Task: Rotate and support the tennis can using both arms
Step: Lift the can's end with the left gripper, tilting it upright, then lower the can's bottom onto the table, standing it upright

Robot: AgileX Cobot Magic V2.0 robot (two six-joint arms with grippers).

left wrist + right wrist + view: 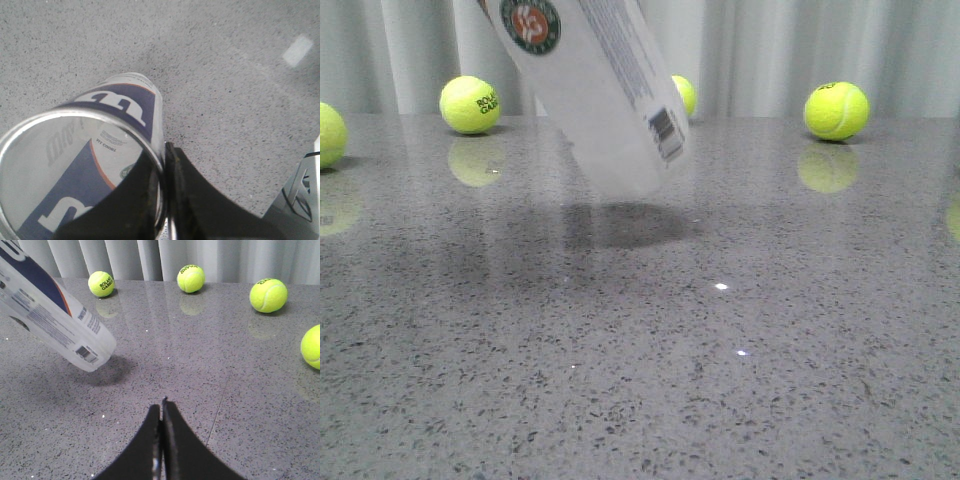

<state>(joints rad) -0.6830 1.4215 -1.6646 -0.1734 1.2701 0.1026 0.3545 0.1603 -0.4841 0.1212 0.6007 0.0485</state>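
From my front camera I see the tennis can point(595, 90) tilted and lifted off the grey speckled table point(640, 380), its closed white bottom end hanging lowest, down toward five o'clock, with a barcode on the side and the round emblem near the upper edge of the picture. A soft shadow lies on the table right under that low end, and the can does not touch the surface.

My left gripper point(165, 200) is clamped on the can's open metal rim: in the left wrist view one black finger point(125, 200) sits inside the mouth and the other outside, with the thin wall pinched between them. Through the mouth I can read the navy section and the white W logo on the can's wall.

My right gripper point(161, 440) has its two black fingers pressed together with nothing between them. It is well above the table, well apart from the can, which in that view slants in from about ten o'clock of the gripper, bottom end nearest.

Tennis balls point(470, 104) lie along the far edge of the table by the pale curtain point(760, 50): one at about ten o'clock from the can's low end, one half hidden behind the can, one at two o'clock, and another at the far left edge
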